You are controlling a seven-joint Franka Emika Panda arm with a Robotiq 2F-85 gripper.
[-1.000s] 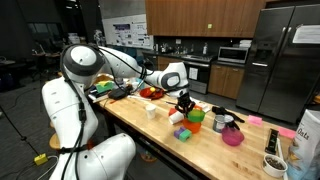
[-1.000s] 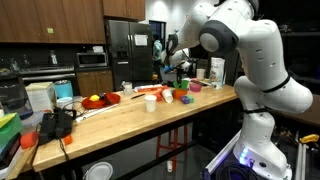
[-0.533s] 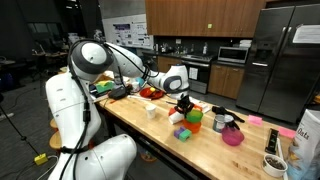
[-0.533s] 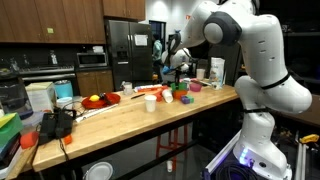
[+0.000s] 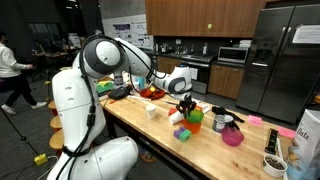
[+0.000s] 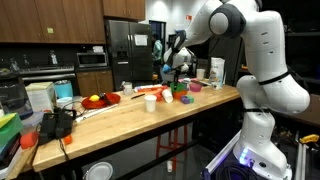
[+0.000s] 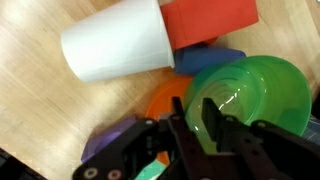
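In the wrist view my gripper has its two black fingers close together astride the near rim of a green bowl, one finger inside it and one outside. An orange piece lies under the outer finger. A white cup lies on its side just beyond, with a red block and a blue piece next to it. In both exterior views the gripper is down at the green bowl on the wooden counter.
A pink bowl, small coloured blocks, an upright white cup and a red plate of food stand on the counter. A red bowl and a black device sit further along. A person walks behind.
The arm's elbow and upper links have swung, while the gripper has stayed at the green bowl. A person has come into view at the edge of an exterior view.
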